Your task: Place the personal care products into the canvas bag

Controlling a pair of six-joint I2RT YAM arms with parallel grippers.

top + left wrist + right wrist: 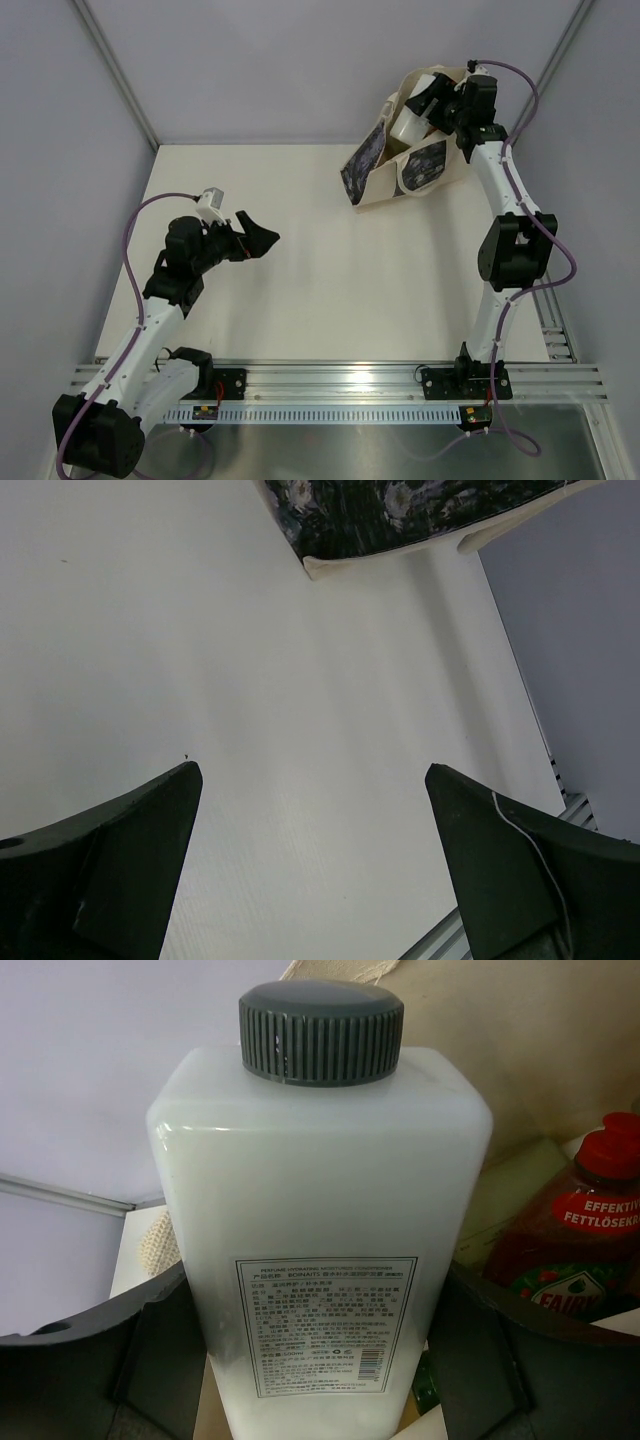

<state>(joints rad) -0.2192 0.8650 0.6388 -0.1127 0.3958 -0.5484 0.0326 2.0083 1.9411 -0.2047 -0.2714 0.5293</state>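
Nearest, the left gripper (pixel 310 770) is empty; farther off, the right gripper (pixel 430 105) is busy at the canvas bag (pixel 385 192).
Close to the arm bases, the left gripper's jaws stand wide apart above the white table (pixel 300 300), holding nothing. Farther back on the right, the right gripper clamps a white bottle (pixel 320 1190) with a grey ribbed cap at the bag's open mouth, near the table's far edge. A red-capped bottle (pixel 600 1155) lies inside the bag.

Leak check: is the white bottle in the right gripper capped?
Capped: a grey ribbed cap sits atop the white bottle in the right wrist view. Tightness: cannot tell.
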